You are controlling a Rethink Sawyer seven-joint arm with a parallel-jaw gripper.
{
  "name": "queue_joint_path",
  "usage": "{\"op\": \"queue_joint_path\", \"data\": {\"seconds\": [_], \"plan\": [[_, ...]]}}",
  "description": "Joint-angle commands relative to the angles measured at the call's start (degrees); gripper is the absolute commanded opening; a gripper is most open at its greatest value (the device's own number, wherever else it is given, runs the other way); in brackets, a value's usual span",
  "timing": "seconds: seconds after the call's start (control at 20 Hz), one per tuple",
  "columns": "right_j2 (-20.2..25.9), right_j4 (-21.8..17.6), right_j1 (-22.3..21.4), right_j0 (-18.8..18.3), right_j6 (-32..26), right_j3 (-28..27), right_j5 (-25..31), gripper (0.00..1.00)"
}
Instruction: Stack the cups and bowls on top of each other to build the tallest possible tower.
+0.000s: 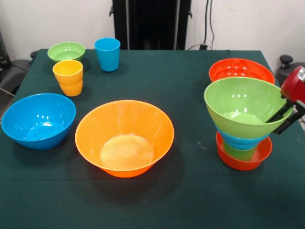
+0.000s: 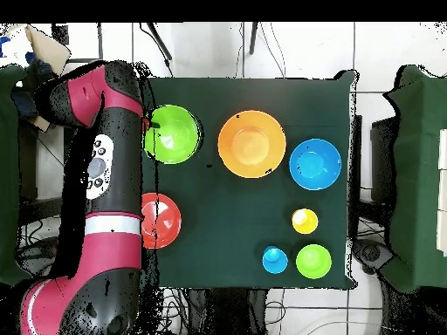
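Observation:
The tower (image 1: 242,143) stands at the right of the front view: a red-orange bowl (image 1: 244,163) lowest, a green piece (image 1: 238,153) in it, a small blue bowl (image 1: 240,141), and a large green bowl (image 1: 236,102) on top. My gripper (image 1: 272,126) comes in from the right edge with one finger inside and one outside the large green bowl's rim, shut on it. In the overhead view the large green bowl (image 2: 172,133) sits beside my arm (image 2: 98,174). A blue cup (image 1: 107,54) and a yellow-orange cup (image 1: 68,76) stand at the far left.
A red bowl (image 1: 240,69) sits just behind the tower. A large orange bowl (image 1: 124,136) is in the middle, a blue bowl (image 1: 38,119) at the left, and a small green bowl (image 1: 66,51) at the far left corner. The green tablecloth (image 1: 190,200) covers the table.

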Motion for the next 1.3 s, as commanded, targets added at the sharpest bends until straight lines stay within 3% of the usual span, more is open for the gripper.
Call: {"op": "queue_joint_path", "data": {"seconds": [0.05, 0.7, 1.3], "plan": [[5.27, 1.11, 0.97, -1.97, 0.28, 1.67, 3.47, 0.00], [10.17, 6.26, -1.06, -3.51, -2.85, 6.87, 2.80, 0.00], [11.41, 5.71, -3.14, -4.05, -5.52, 12.13, 1.00, 0.00]]}}
